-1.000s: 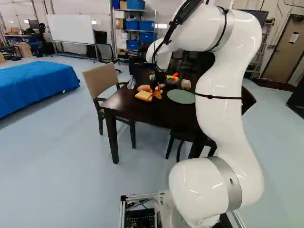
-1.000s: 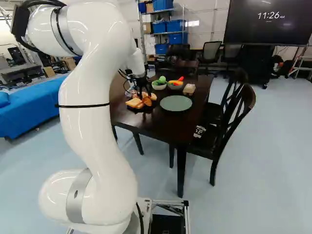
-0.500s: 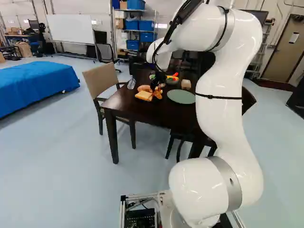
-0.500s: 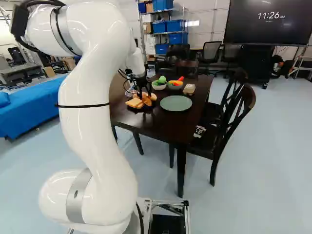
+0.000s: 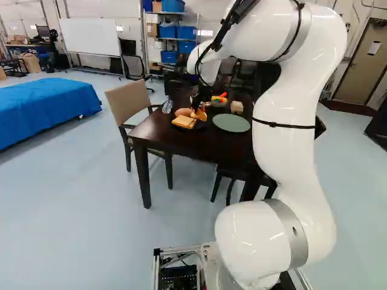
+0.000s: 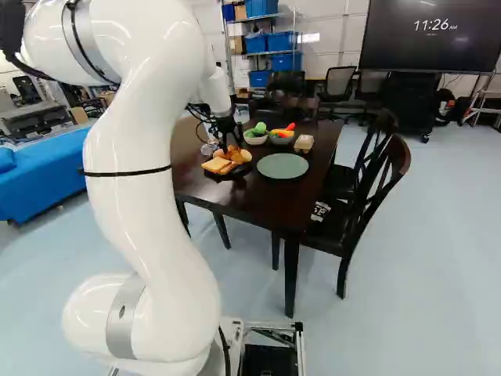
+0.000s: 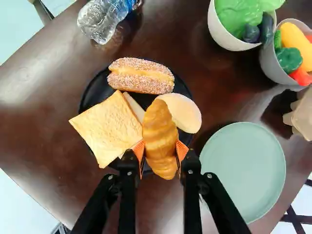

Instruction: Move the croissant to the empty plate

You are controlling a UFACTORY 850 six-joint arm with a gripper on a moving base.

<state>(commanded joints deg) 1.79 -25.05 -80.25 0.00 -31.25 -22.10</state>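
Over the black plate (image 7: 91, 92), a golden-brown croissant (image 7: 160, 138), ridged, plump and glossy, is held between both orange pads (image 7: 182, 150) of the gripper (image 6: 231, 146).

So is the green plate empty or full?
Empty: the green plate shows only bare surface, and the croissant is in the gripper.

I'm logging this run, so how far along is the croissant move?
The grasp looks done: the croissant is in hand, held between the fingers. It appears lifted over the black plate. Left to do: carry it to the green plate, which is bare, lower it and release.
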